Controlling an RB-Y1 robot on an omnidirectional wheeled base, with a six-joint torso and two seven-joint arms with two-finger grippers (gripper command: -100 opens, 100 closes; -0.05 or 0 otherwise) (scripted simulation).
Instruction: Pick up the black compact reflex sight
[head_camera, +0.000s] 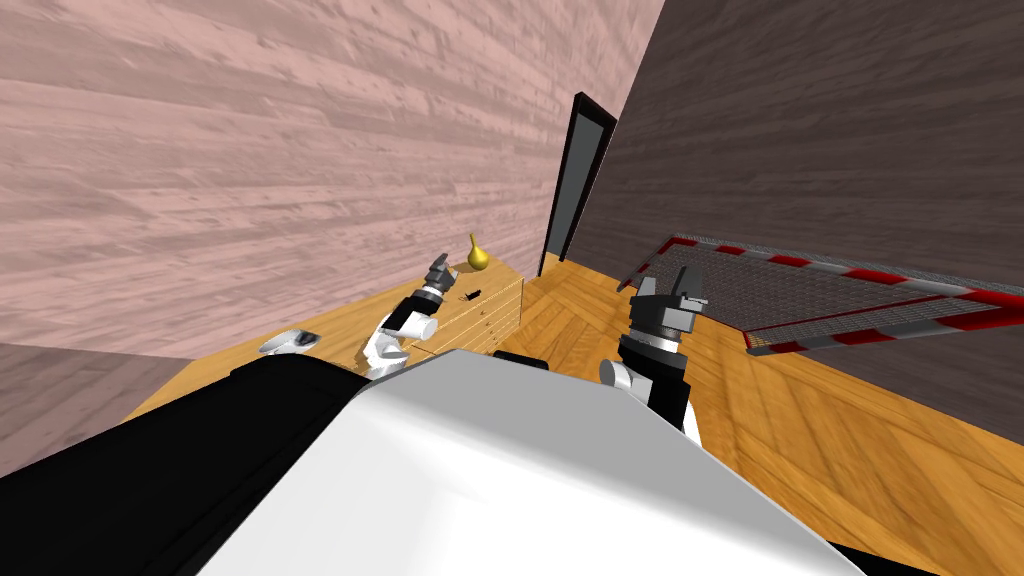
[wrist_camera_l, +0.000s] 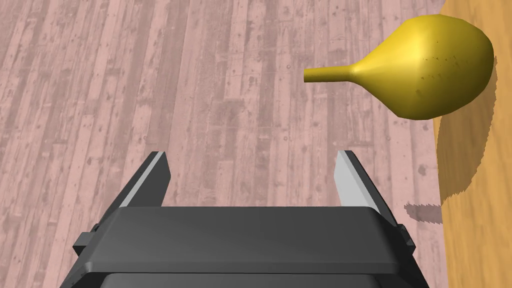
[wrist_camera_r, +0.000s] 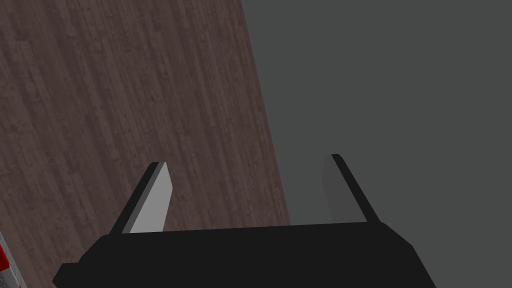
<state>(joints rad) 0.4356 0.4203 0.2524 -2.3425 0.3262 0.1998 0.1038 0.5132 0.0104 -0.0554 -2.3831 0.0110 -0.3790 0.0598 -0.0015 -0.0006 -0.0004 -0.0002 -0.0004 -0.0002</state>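
Two plank walls meet in a corner ahead of me: a pink one (head_camera: 250, 150) on my left and a dark brown one (head_camera: 830, 120) on my right. A wooden parquet floor (head_camera: 850, 420) runs along the dark wall. On that floor, against the dark wall, lies a netted frame (head_camera: 800, 290) with red and white striped bars. In the corner stands a tall door (head_camera: 580, 180), a grey panel in a black surround.

A low wooden drawer unit (head_camera: 490, 310) stands along the pink wall, its drawer fronts facing the floor. Its tabletop (head_camera: 340, 325) is bare wood of the same honey colour.

My left jaws hang above the far end of that tabletop, spread wide with nothing between them, and they point at the pink wall. My right jaws are raised over the floor on my right, also spread wide and empty.

A yellow gourd-shaped vase (head_camera: 478, 257) (wrist_camera_l: 430, 65) stands upright on the tabletop close to the wall, near my left jaws. A pale, shiny object (head_camera: 290, 341) sits at the tabletop's near end; I cannot tell what it is. The black compact reflex sight (head_camera: 468, 295) lies on the tabletop near its front edge, between the vase and the drawers, just beside my left jaws and apart from them.
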